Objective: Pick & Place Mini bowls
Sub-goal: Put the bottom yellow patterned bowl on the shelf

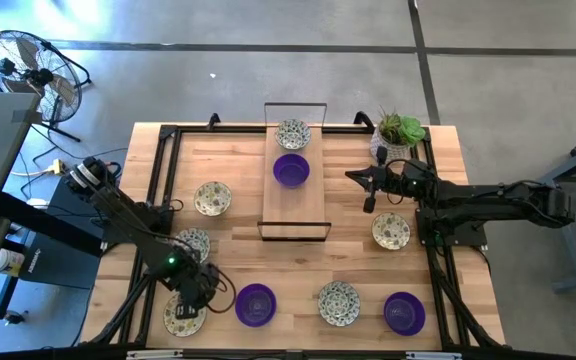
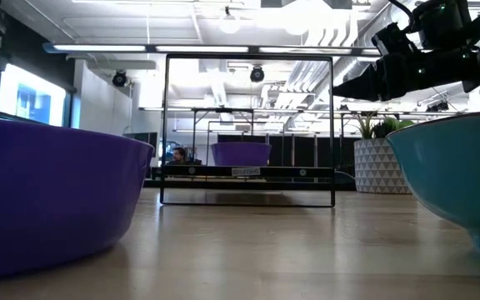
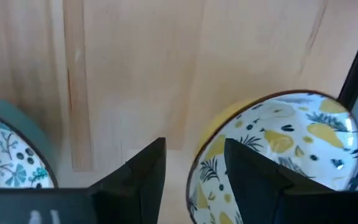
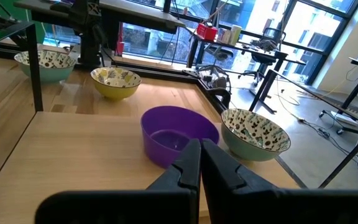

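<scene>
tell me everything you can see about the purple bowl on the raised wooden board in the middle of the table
The small round solid purple bowl is glossy, shallow, upright and empty. It sits on the raised light wooden board inside a thin black wire frame, just in front of a cream speckled bowl at the board's far end. The right gripper, fingers shut, hovers close above and beside it without touching. Nothing else touches it.

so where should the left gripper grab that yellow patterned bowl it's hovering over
By the rim. The yellow patterned bowl sits upright and open, so the left gripper should come straight down with one finger inside and the other outside its near wall, then pinch.
</scene>
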Robot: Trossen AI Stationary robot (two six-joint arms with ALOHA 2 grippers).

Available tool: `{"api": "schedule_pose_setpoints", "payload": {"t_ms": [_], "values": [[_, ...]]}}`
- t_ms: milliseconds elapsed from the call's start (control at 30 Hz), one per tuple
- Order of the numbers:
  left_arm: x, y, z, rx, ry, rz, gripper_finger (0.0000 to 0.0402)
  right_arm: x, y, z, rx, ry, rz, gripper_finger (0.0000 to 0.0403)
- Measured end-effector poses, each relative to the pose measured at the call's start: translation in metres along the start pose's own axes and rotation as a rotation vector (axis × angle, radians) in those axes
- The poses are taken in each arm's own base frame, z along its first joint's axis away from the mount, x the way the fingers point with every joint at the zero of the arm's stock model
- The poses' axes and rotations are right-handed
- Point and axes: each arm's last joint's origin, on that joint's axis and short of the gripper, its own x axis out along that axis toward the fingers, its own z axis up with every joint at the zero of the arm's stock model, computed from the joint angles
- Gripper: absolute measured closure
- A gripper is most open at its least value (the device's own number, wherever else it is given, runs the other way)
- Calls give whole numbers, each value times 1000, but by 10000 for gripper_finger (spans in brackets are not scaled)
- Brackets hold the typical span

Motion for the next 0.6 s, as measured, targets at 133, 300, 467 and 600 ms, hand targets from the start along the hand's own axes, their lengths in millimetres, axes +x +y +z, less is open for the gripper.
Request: {"api": "schedule_pose_setpoints", "payload": {"t_ms": [133,300,467,600], "values": [[4,1,-1,14,5,-8,241,0,0,0,0,0,0,402],[8,4,-2,37,4,-11,256,0,0,0,0,-1,0,401],[12,3,0,81,-27,-36,293,0,0,-1,0,9,1,402],[12,3,1,95,-48,-27,321,0,0,-1,0,12,-7,401]]}}
